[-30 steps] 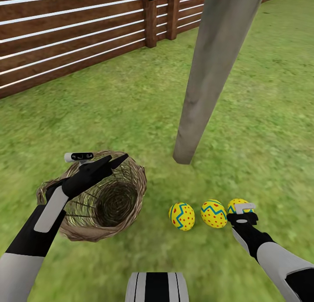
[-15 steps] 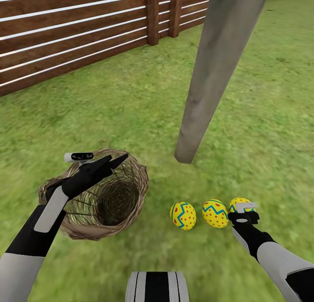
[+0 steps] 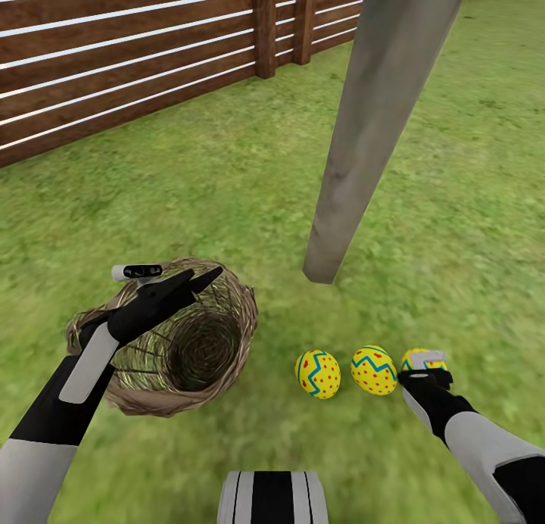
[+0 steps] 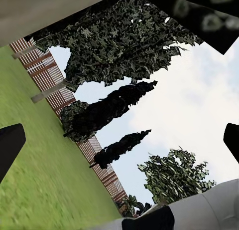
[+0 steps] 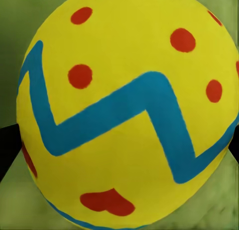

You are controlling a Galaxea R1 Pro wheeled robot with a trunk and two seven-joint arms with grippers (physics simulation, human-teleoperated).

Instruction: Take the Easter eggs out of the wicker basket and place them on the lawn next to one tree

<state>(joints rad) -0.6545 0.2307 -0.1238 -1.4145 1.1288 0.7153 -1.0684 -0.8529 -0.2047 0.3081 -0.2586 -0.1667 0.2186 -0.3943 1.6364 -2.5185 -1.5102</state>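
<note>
Three glossy yellow eggs with blue zigzags and red dots (image 3: 317, 374) lie in a row on mottled green lawn (image 3: 189, 183), near the smooth grey-beige trunk (image 3: 363, 130). Right gripper (image 3: 424, 363) straddles the outermost egg (image 5: 124, 110); whether it grips I cannot tell. Left gripper (image 3: 198, 279), fingers parted, hovers over the open-weave tan wicker basket (image 3: 227, 342).

on the lawn (image 3: 189, 183) the wicker basket (image 3: 227, 338) lies at the left, standing upright, and the three easter eggs lie in a row to its right: the first egg (image 3: 317, 374), then the second egg (image 3: 373, 369), then the third egg (image 3: 415, 359) at the far right. the tree (image 3: 363, 130) stands just behind the eggs, and the fence (image 3: 113, 62) runs behind everything at the far left. the left end effector (image 3: 198, 280) is above the basket rim, and the right end effector (image 3: 425, 369) is at the third egg.
</note>
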